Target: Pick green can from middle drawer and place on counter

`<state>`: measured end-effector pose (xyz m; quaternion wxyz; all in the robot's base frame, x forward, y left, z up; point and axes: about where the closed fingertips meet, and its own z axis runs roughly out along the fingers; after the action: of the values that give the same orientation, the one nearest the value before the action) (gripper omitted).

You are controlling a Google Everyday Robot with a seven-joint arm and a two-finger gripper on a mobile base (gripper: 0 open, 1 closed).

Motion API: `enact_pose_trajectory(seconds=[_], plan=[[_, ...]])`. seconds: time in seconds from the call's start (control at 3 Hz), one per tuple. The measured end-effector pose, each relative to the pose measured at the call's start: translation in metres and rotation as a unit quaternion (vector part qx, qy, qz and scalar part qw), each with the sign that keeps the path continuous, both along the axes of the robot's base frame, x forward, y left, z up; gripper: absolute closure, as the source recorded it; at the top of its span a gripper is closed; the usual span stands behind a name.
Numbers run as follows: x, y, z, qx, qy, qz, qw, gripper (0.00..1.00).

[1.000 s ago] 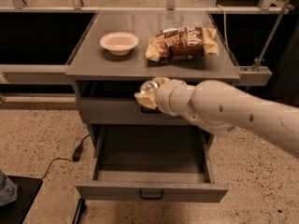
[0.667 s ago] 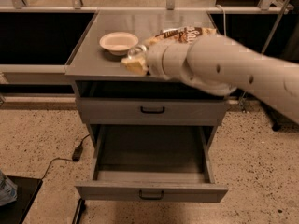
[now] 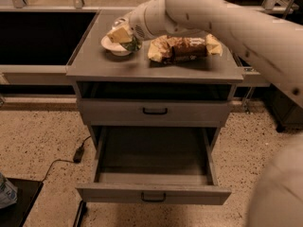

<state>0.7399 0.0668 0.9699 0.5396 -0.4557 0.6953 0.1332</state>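
- Now pincer (image 3: pixel 120 34) hangs over the table's (image 3: pixel 94 65) far left, seemingly clamped on the can (image 3: pixel 131 45).
- Can overlaps bowl (image 3: pixel 111 45) rim; bare table lies nearer.

No legible text on any item. The chip bag (image 3: pixel 182 48) near the counter (image 3: pixel 142 67) rear right corner carries a dark panel, possibly branding, unreadable. The gripper (image 3: pixel 120 34) hangs over the white bowl (image 3: pixel 109 46) toward the rear left corner.

One high camera, perhaps head-mounted, looks down at hand (image 3: pixel 122 34) over counter (image 3: pixel 142 67).
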Motion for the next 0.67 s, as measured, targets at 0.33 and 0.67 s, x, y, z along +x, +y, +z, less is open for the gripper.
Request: enact_pose_trajectory(seconds=[0.33, 0.67], plan=[[0.0428, 0.0212, -0.0552, 0.003, 0.085, 0.025, 0.9961, 1.00], [0.0498, 0.0252, -0.0602, 0.005, 0.103, 0.029, 0.9943, 1.00]])
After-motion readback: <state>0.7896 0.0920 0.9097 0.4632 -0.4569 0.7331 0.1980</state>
